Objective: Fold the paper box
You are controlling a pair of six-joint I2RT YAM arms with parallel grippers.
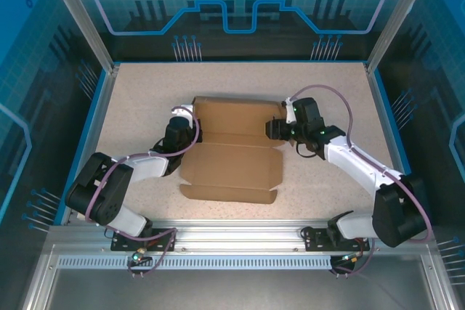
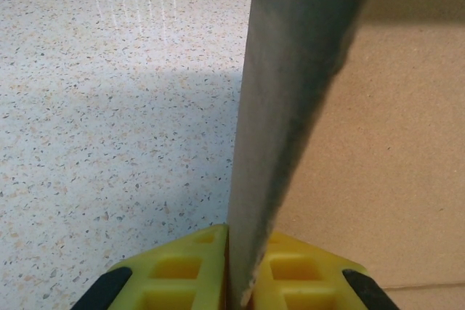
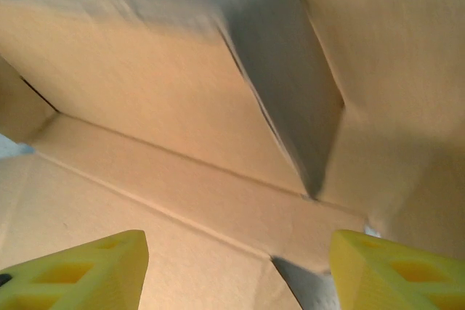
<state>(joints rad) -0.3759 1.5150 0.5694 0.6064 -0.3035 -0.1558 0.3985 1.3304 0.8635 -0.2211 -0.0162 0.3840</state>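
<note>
The paper box (image 1: 231, 152), a brown corrugated sheet with creased flaps, lies half-formed in the middle of the table. My left gripper (image 1: 190, 130) is at its left edge. In the left wrist view its yellow fingers (image 2: 182, 274) are shut on an upright side flap (image 2: 290, 107), seen edge-on, and the left gripper (image 2: 243, 277) pinches that flap's edge. My right gripper (image 1: 275, 130) hovers at the box's right side. In the right wrist view the right gripper (image 3: 236, 270) stands open, its fingertips (image 3: 87, 266) wide apart over the creased inner panel (image 3: 182, 179), with nothing between them.
The speckled tabletop (image 1: 145, 92) surrounds the box. Blue-rimmed transparent walls (image 1: 102, 99) close off the left, right and back. An aluminium rail (image 1: 232, 241) runs along the near edge, where the arm bases sit.
</note>
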